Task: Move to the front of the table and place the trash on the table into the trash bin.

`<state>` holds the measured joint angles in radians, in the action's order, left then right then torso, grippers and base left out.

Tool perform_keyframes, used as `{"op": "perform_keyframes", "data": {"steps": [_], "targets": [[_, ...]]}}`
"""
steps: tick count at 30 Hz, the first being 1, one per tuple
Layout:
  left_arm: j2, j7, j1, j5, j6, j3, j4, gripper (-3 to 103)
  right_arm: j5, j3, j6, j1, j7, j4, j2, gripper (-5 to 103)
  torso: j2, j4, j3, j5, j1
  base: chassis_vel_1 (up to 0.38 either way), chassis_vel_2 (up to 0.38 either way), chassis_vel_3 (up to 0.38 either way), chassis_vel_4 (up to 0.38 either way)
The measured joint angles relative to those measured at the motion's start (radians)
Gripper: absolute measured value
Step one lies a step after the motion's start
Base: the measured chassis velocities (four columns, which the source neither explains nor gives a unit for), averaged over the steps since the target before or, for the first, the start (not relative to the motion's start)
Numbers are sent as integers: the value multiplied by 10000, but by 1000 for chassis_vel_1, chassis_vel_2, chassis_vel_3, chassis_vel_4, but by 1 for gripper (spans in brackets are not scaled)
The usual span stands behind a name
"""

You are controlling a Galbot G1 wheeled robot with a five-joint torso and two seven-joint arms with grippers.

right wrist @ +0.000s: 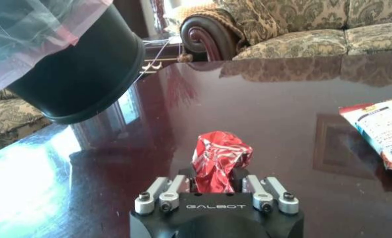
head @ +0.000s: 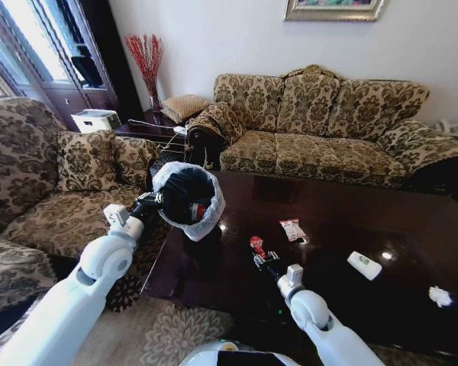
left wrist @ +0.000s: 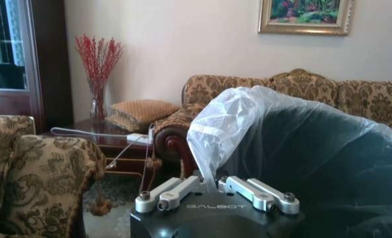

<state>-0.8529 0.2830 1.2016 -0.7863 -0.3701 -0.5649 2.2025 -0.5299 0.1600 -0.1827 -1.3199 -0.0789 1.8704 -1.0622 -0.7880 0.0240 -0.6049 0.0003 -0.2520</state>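
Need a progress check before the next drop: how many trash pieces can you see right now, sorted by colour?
Red: 2, the red wrapper in the right gripper, the red piece in the bin.
White: 3, the white packet, the white item with a green mark, the white paper wad.
Total: 5.

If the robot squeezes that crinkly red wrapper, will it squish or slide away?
The red wrapper looks crumpled and thin, so it probably squishes and weighs little. The right gripper is closing on it above the glossy table. Its shiny skin may be slippery.
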Motion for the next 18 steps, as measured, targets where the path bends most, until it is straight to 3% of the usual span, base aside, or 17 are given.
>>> {"op": "perform_keyframes", "data": {"steps": [2, 8, 10, 11, 14, 18], "targets": [[-7, -4, -8, -2, 0, 18, -2, 3, 2, 66, 55, 23, -86, 192, 29, 27, 0, -2, -1, 3, -1, 0, 0, 0, 0], [-5, -48, -9, 8, -34, 120, -35, 3, -196, 315, 198, 748, -420, 1458, 590, 27, 0, -2, 0, 1, 0, 0, 0, 0, 0], [7, -56, -11, 31, -47, 285, -58, 3, -923, 361, 324, 2019, -523, 2211, 1343, 27, 0, 1, 0, -1, 0, 0, 0, 0, 0], [7, -56, -11, 31, -47, 285, -58, 3, -923, 361, 324, 2019, -523, 2211, 1343, 27, 0, 1, 0, -1, 0, 0, 0, 0, 0], [16, -50, -47, 41, -87, 425, -75, 3, -2583, 11, 248, 4106, -570, 2737, 2258, 27, 0, 0, -1, -1, -1, 0, 0, 0, 0], [62, -53, -59, 37, -122, 533, -133, 3, -3878, -777, -41, 6141, -564, 2954, 2546, 27, 0, 0, -1, -4, -1, 0, 0, 0, 0]]}}
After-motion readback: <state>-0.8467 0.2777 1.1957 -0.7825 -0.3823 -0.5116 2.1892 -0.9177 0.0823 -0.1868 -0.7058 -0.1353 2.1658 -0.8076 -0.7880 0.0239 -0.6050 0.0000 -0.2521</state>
